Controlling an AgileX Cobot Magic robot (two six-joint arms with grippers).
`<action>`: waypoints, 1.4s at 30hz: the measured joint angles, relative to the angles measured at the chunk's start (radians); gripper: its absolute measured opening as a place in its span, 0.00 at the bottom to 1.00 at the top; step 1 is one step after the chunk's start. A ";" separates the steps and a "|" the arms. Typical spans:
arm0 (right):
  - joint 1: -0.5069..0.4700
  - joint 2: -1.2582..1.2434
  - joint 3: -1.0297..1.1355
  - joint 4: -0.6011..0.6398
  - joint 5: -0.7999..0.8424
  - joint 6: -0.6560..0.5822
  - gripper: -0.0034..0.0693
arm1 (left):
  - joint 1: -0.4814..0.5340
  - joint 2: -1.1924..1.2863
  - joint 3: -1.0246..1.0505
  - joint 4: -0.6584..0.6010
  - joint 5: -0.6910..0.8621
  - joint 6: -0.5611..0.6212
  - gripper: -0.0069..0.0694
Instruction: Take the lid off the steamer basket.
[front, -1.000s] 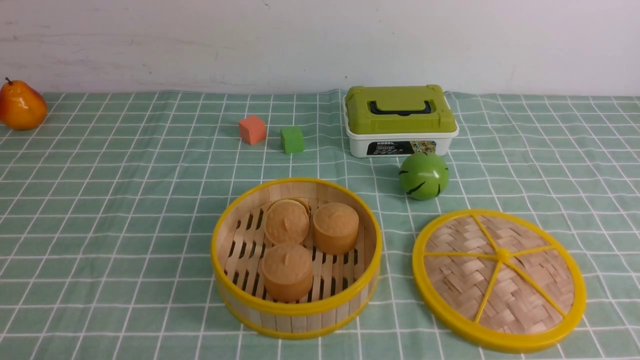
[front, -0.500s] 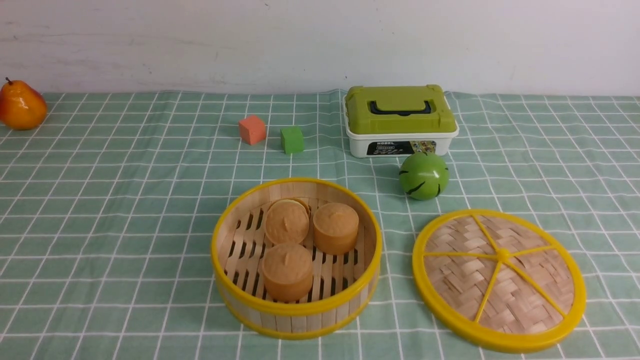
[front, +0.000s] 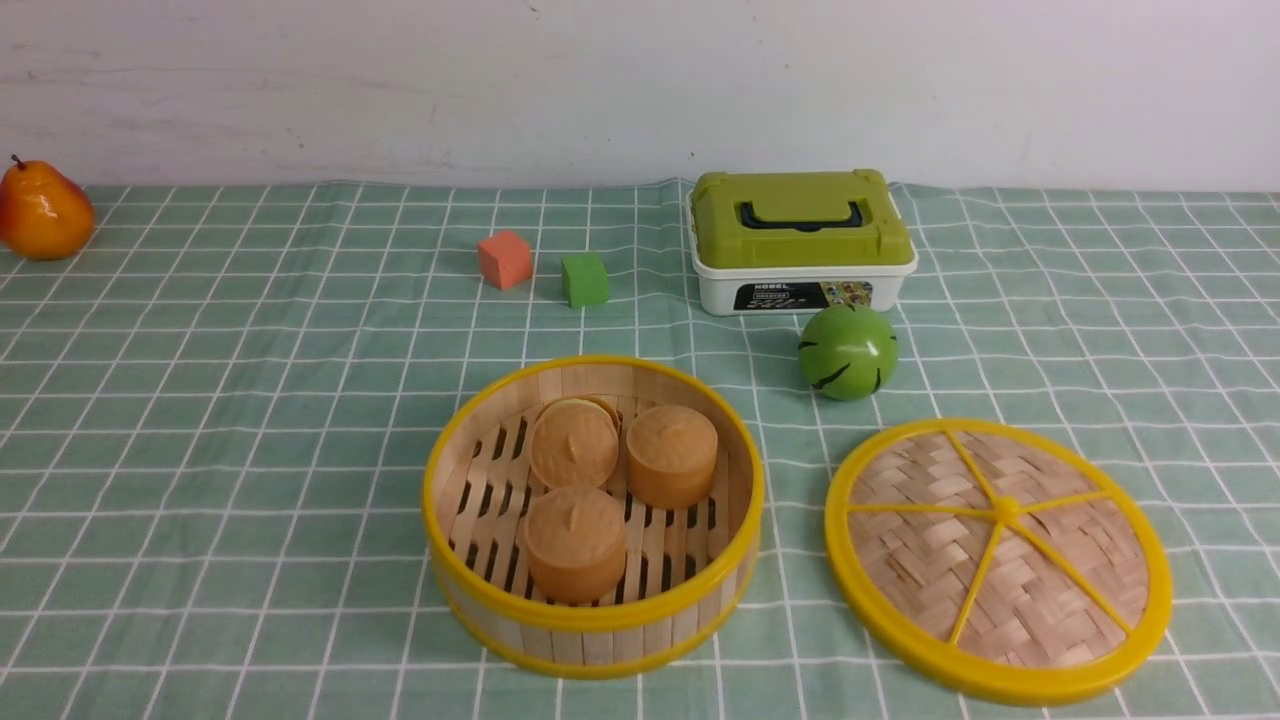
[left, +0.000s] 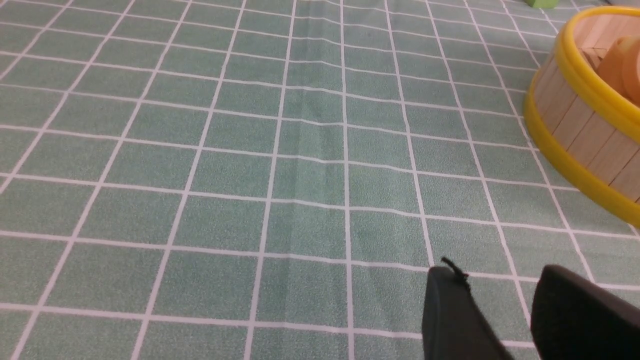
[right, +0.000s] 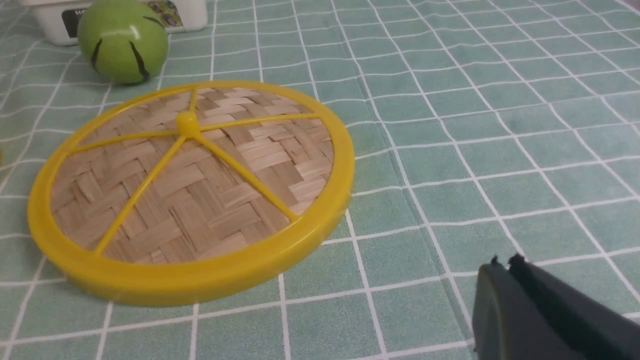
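Observation:
The steamer basket (front: 592, 620) stands uncovered at the front middle of the green checked cloth, with three tan buns (front: 575, 540) inside. Its wall also shows in the left wrist view (left: 582, 135). The lid (front: 998, 555) lies flat on the cloth to the basket's right, apart from it, and it also shows in the right wrist view (right: 190, 185). Neither gripper shows in the front view. My left gripper (left: 495, 277) is open and empty over bare cloth, left of the basket. My right gripper (right: 505, 267) is shut and empty, over the cloth beside the lid, not touching it.
A green ball (front: 847, 351) sits just behind the lid. A white box with a green lid (front: 800, 240) stands behind the ball. An orange cube (front: 504, 259) and a green cube (front: 584, 279) lie behind the basket. An orange pear (front: 42, 212) is at the far left.

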 joint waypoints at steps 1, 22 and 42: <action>0.007 0.000 0.000 0.000 0.001 0.000 0.02 | 0.000 0.000 0.000 0.000 0.000 0.000 0.40; 0.026 0.000 0.000 -0.001 0.001 0.000 0.02 | 0.000 0.000 0.000 0.000 0.000 0.000 0.40; 0.026 0.000 0.000 -0.001 0.001 0.000 0.05 | 0.000 0.000 0.000 0.000 0.000 0.000 0.40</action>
